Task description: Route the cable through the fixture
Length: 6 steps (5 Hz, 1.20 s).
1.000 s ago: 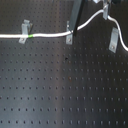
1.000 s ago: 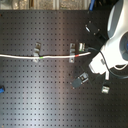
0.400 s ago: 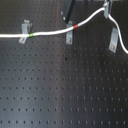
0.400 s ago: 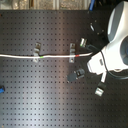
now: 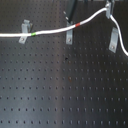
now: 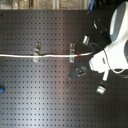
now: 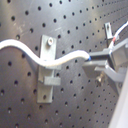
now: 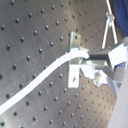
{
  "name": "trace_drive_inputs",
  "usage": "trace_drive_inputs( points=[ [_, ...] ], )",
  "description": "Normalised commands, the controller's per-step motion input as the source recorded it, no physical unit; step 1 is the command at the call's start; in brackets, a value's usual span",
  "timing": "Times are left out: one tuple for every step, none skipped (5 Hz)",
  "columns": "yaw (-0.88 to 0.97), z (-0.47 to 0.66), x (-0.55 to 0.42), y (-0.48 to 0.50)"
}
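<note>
Three small metal clips are seen on the dark tabletop (image 5: 60, 95). In the first exterior view, the cable (image 5: 50, 33) is laid through two clips and stretched toward the third clip (image 5: 114, 40). In the first wrist view, the cable's middle is held tight by the pincer (image 7: 97, 61), just beside a clip (image 7: 47, 65).
</note>
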Motion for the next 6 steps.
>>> trace_drive_inputs(
  points=[
    [-0.47, 0.10, -0.201, -0.355],
    [-0.07, 0.03, -0.074, -0.043],
    [0.05, 0.13, -0.033, 0.054],
    [0.36, 0.15, 0.010, 0.100],
    [0.33, 0.19, -0.033, 0.065],
    [0.03, 0.34, -0.126, -0.011]
  ],
)
